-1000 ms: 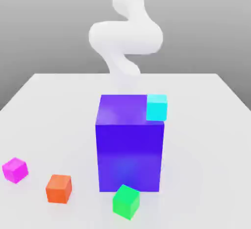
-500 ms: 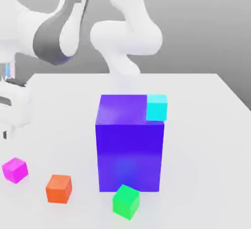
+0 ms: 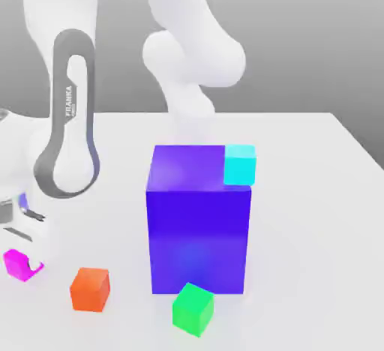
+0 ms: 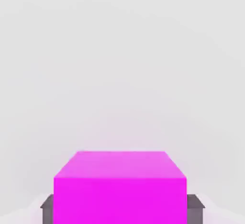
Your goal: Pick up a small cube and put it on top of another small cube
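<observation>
The small cube, bright magenta, sits on the white table at the exterior view's far left. My gripper has come down over it from above, and the white hand covers its top and right side. In the hand view the magenta cube sits squarely between two grey fingers that press against its two sides. The gripper is shut on the cube, which still rests on the table. An orange cube lies just to its right and a green cube further right at the front.
A big blue-violet block stands mid-table, with a cyan cube at its upper right corner. The arm's white and grey links tower over the left side. Bare table lies at the exterior view's right.
The arm swung in from above on the exterior view's left, came down over the magenta cube, and the fingers shut on it. The other cubes have not moved.
</observation>
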{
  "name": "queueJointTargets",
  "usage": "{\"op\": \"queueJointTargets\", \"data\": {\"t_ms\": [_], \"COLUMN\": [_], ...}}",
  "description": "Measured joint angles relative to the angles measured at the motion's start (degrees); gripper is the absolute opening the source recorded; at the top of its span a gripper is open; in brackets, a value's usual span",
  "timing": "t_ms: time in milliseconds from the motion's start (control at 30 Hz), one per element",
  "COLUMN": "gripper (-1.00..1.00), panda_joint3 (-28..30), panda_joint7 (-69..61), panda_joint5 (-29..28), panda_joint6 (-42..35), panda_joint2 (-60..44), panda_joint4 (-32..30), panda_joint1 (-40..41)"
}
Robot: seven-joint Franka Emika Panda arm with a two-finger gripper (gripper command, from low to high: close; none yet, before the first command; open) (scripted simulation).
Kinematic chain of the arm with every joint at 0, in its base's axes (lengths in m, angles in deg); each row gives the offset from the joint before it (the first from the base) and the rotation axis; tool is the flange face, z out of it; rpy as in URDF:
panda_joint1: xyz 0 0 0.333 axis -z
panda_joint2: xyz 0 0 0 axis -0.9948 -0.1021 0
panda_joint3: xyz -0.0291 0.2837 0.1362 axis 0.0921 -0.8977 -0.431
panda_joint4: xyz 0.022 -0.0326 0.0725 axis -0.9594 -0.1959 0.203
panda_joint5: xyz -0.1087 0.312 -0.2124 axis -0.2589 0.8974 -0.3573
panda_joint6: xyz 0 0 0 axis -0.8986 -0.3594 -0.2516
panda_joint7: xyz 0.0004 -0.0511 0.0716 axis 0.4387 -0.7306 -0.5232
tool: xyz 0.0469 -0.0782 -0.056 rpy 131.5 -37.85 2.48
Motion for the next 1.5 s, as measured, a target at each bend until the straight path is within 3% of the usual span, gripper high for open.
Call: {"op": "queueJointTargets", "data": {"t_ms": [233, 333, 833, 1500], "gripper": [-1.0, -1.0, -1.0, -1.0], "panda_joint3": [3.66, 3.63, -10.63, -30.28], "panda_joint7": [3.99, 0.95, -32.9, -75.77], "panda_joint5": [-5.26, -4.99, -22.35, -48.62], "panda_joint6": [-7.13, -8.83, -15.45, -23.54], "panda_joint2": [9.3, 9.63, -0.07, -8.47], "panda_joint4": [-2.07, -1.83, 11.44, 21.23], "panda_joint1": [-2.46, -0.88, -9.21, -27.8]}}
